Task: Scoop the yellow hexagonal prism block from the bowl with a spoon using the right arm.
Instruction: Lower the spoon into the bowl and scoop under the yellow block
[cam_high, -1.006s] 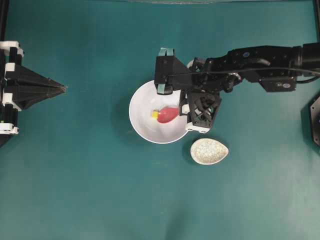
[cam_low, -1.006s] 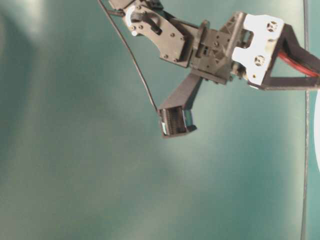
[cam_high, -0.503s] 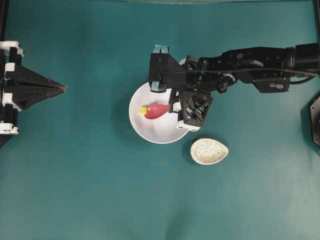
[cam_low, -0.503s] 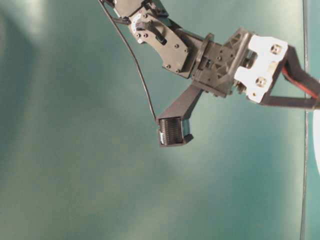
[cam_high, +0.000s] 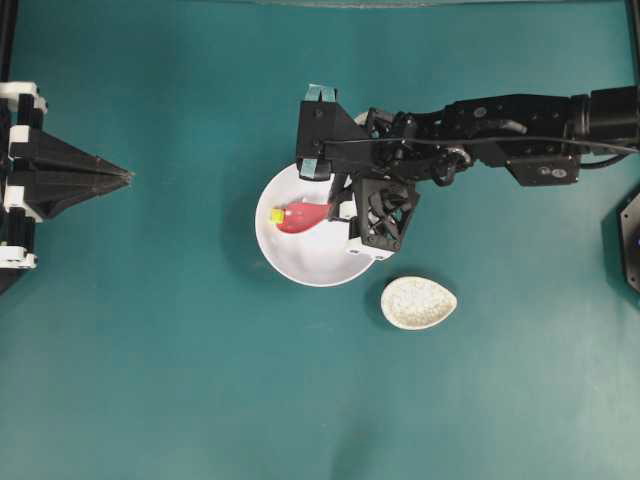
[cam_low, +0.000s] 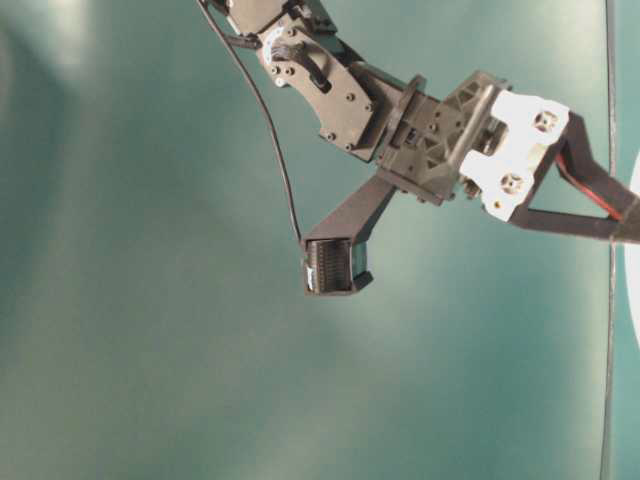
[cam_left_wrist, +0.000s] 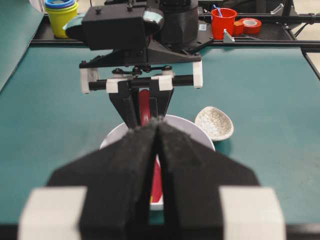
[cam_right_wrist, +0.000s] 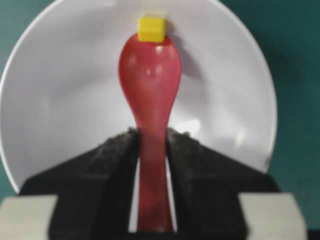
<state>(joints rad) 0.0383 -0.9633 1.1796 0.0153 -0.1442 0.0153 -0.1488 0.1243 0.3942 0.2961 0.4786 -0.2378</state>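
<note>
So there's one white bowl (cam_high: 300, 262) on the green table (cam_high: 200, 380), one red spoon (cam_high: 303, 214) and one little yellow block (cam_high: 276, 215). The right gripper (cam_high: 337, 211) has its two fingers pinched on the spoon's handle, and the scoop reaches out over the bowl toward its left wall in the overhead view. From the right wrist camera the block (cam_right_wrist: 152, 29) sits right at the tip of the scoop (cam_right_wrist: 149, 75), touching it, up against the far wall of the bowl (cam_right_wrist: 60, 100). It's at the front edge, not down in the scoop.

Just one other dish: a small speckled oval one (cam_high: 418, 303) sitting near the bowl's lower right, not touching it.

The left gripper (cam_high: 128, 177) is parked well away at the left edge of the table, its two fingers pressed together into a point with nothing between them. In its own camera those fingers (cam_left_wrist: 137, 150) meet in a thin seam, and beyond them you can see the bowl (cam_left_wrist: 192, 131), the speckled dish (cam_left_wrist: 214, 122) and the other arm.

At the back of the table in that same view: one red cup (cam_left_wrist: 223, 20), one roll of tape (cam_left_wrist: 249, 25) and a stack of cups (cam_left_wrist: 61, 12).
</note>
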